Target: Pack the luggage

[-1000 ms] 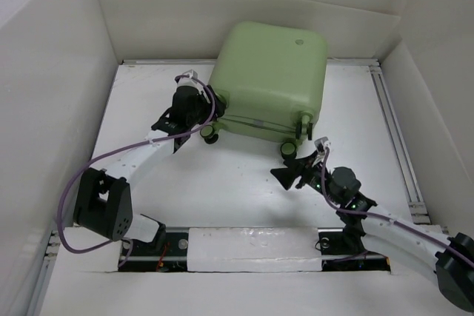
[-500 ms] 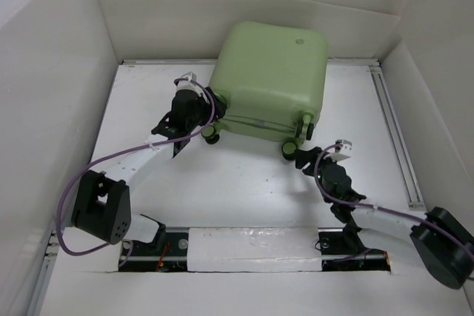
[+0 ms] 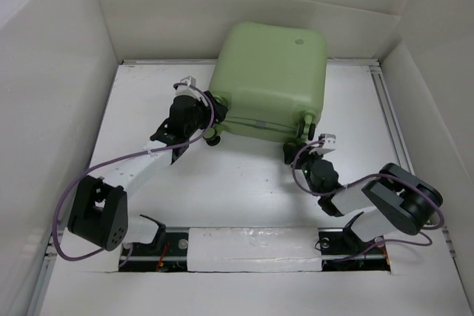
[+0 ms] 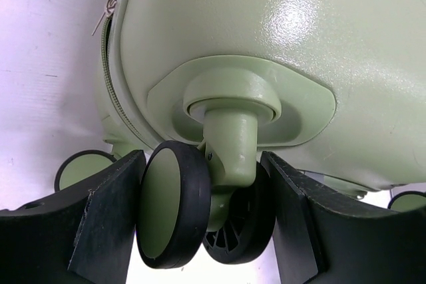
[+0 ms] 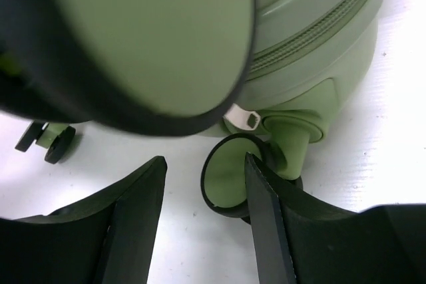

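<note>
luggage is laid closed at the far middle of the table. its near-left wheel is clamped by the left gripper. the right gripper is held with jaws apart, just beside the near-right wheel.

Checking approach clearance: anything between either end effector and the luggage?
Nothing visible. The left end effector has a caster wheel of the luggage between its fingers, apparently clamped. The right end effector sits open at the near-right corner, a second wheel just beside one finger; part of that wheel shows in its gap.
</note>
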